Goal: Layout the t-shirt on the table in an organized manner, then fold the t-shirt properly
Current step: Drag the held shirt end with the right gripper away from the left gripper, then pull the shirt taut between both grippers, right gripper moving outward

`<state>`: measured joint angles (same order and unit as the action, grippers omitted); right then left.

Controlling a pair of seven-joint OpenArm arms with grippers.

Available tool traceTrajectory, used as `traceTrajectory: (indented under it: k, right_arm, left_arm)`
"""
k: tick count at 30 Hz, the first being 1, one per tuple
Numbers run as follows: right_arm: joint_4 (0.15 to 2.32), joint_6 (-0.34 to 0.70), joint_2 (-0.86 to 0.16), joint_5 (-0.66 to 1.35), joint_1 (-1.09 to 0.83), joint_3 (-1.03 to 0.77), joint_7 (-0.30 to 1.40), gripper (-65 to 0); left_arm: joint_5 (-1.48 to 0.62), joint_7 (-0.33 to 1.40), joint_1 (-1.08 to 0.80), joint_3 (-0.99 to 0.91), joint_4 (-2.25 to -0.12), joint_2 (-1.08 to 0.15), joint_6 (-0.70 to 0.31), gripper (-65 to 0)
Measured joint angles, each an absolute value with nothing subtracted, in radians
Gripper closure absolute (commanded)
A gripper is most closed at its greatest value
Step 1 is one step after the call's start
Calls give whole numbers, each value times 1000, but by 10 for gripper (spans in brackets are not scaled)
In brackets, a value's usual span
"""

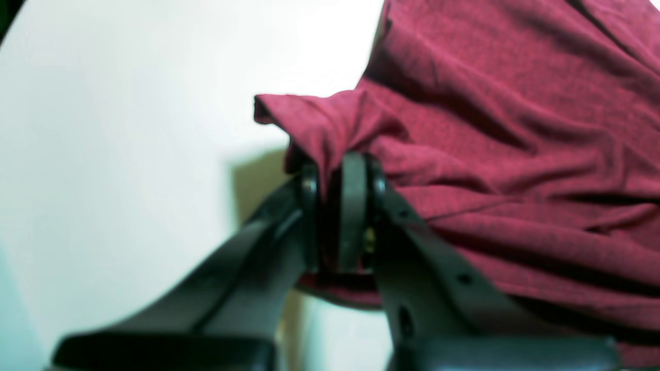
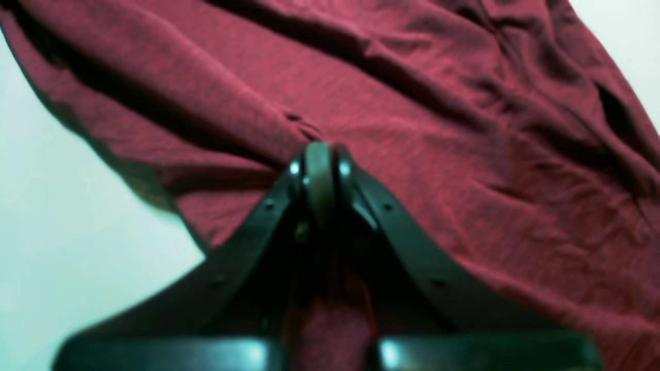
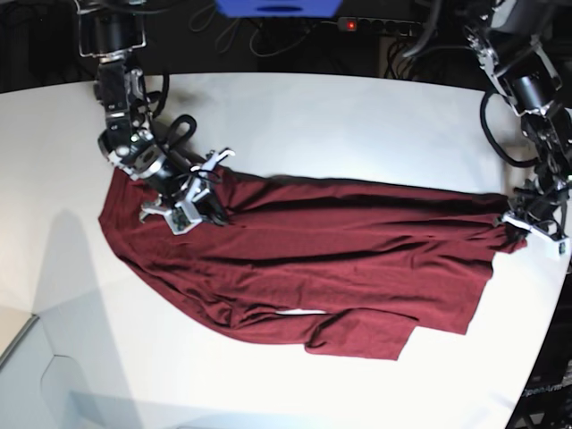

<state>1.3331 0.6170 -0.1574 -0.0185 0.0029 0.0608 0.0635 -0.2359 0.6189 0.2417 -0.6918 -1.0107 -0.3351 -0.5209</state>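
Both arms' fingers pinch the t-shirt (image 3: 340, 259): left fingers (image 1: 356, 175) at its edge, right fingers (image 2: 319, 159) mid-cloth

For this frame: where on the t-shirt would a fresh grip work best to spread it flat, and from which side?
Probably the loose lower corner of the t-shirt, approached from the near table edge. That flap lies bunched and folded over itself, while the far edge is already stretched between the left gripper, pinching one end, and the right gripper, clamped mid-cloth.
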Motion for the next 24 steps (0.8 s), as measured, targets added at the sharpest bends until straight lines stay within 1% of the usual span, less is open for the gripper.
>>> traceTrajectory:
  k: [5,11,12,14,16,18,20,21,24]
  right_arm:
    - [1333,617,-157,-19,8,61,64,0]
    - [1332,617,-154,-19,7,61,64,0]
    - [1332,617,-154,-19,7,61,64,0]
    - [1332,617,-155,-19,7,61,65,-3]
    - [1332,617,-155,-19,8,61,99,-51]
    - [1333,617,-155,-19,7,61,152,-135]
    - [1349,617,-155,-22,5,61,176,-211]
    - [1371,617,-155,-21,2,61,176,-244]
    - [1462,617,-154,-16,-16,47,163,-295]
  left_arm:
    - [-236,607,300,-692,-944,-332,-520,-3]
    - [-236,617,305,-692,-907,-331,-520,-7]
    - [-236,616,305,-692,-907,-332,-520,-18]
    - [-236,615,305,-692,-908,-334,-520,-73]
    - [-236,612,305,-692,-908,-335,-520,-152]
    - [-236,613,305,-692,-909,-334,-520,-248]
    - [-237,613,304,-692,-921,-333,-521,-312]
    - [-243,612,299,-692,-936,-332,-522,-328]
    - [-250,616,274,-698,-1007,-328,-525,-331]
